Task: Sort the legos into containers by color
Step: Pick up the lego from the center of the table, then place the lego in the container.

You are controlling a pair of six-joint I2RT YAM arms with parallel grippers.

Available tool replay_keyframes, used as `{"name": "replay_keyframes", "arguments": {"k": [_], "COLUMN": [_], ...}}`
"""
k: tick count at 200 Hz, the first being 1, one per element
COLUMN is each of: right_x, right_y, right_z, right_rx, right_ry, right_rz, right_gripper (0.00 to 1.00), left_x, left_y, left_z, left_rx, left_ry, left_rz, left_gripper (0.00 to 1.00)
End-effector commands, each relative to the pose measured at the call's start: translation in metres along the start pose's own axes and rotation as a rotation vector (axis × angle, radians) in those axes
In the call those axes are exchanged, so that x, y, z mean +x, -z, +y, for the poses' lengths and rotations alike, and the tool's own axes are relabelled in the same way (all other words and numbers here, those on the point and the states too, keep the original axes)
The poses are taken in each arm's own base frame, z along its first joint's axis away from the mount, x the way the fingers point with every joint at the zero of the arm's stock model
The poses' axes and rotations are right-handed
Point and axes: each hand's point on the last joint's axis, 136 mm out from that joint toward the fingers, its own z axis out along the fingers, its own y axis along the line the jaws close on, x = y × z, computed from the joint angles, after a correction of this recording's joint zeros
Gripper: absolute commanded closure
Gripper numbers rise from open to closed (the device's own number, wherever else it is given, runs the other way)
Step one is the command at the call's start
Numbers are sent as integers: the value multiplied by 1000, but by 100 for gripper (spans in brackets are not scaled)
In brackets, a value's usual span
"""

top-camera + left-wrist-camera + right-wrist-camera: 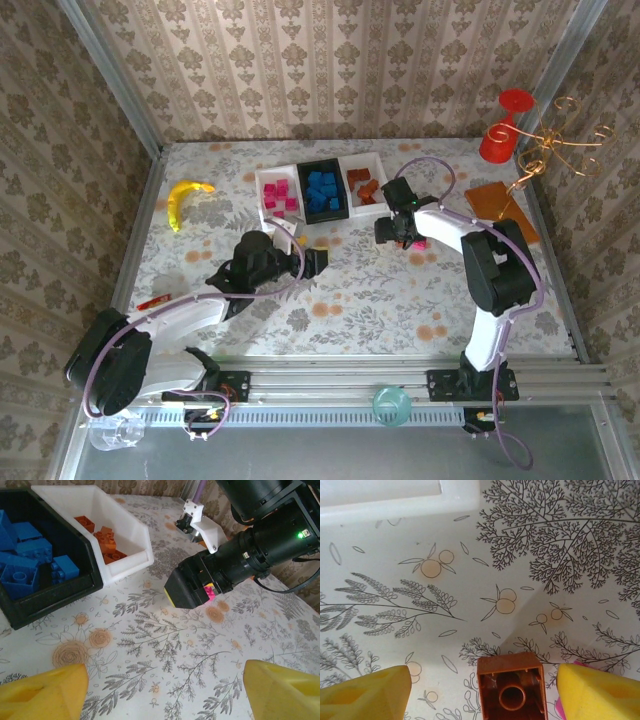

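Noted left hand (165, 690) spread above tabletop (150, 630). Noted right hand (484, 680) likewise spread, with orange-brown brick (511, 692) underside-up between its fingers (365, 692), touching neither.

Your worktop (350, 290) wears a pale cloth printed with grey fern sprigs and soft orange blossoms, and the walls behind it carry beige damask stripes. You have blue legos (22, 555) in the black container (60, 595), orange-brown legos (102, 540) in one white container (125, 535) and pink legos (281, 196) in the other white container (260, 185). Your left fingers (42, 692) and right fingers (600, 695) are both yellow. Between the right ones sits a translucent orange-brown brick (511, 692). The pink sliver (554, 710) beside it is probably another brick, but it is too cropped to be sure. Elsewhere you have a yellow banana (186, 200), a red cup (503, 130), a flat orange-brown plate (500, 208) and a teal cup (392, 405).
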Motion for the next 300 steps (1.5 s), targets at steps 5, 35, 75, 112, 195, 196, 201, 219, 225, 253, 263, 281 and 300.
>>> {"name": "replay_keyframes", "arguments": {"k": [5, 35, 75, 112, 195, 196, 201, 219, 225, 253, 263, 281, 300], "right_x": [1, 5, 14, 5, -108, -109, -118, -143, -150, -177, -185, -194, -197], "right_y": [-8, -12, -8, 21, 77, 77, 75, 63, 58, 28, 20, 14, 27], "right_z": [-5, 0, 16, 58, 91, 91, 90, 83, 82, 77, 77, 78, 81], "right_rx": [27, -2, -74, -267, -402, -400, -385, -327, -315, -286, -284, -311, -353], "right_ry": [6, 4, 9, 27, -52, -53, -59, -86, -95, -143, -151, -162, -153], "right_rz": [40, 63, 77, 9, -340, -344, -362, -400, -409, -399, -392, -368, -369], "right_gripper": [24, 33, 51, 67, 66, 66, 66, 65, 64, 59, 57, 52, 47], "left_x": [-10, -10, -9, -9, -16, -16, -17, -19, -19, -20, -20, -20, -19], "left_y": [2, 1, 1, 2, 8, 8, 8, 10, 11, 14, 14, 14, 13], "left_z": [-7, -6, -4, -1, 5, 4, 4, 3, 3, 4, 3, 2, 3], "left_rx": [11, 7, -3, -16, -45, -45, -44, -44, -45, -55, -53, -50, -50], "left_ry": [-34, -36, -41, -40, -41, -41, -40, -40, -42, -46, -47, -49, -51], "left_rz": [-20, -20, -19, -22, -49, -49, -51, -55, -57, -56, -55, -50, -41], "left_gripper": [18, 18, 17, 17, 17, 17, 18, 18, 18, 17, 17, 17, 17]}}
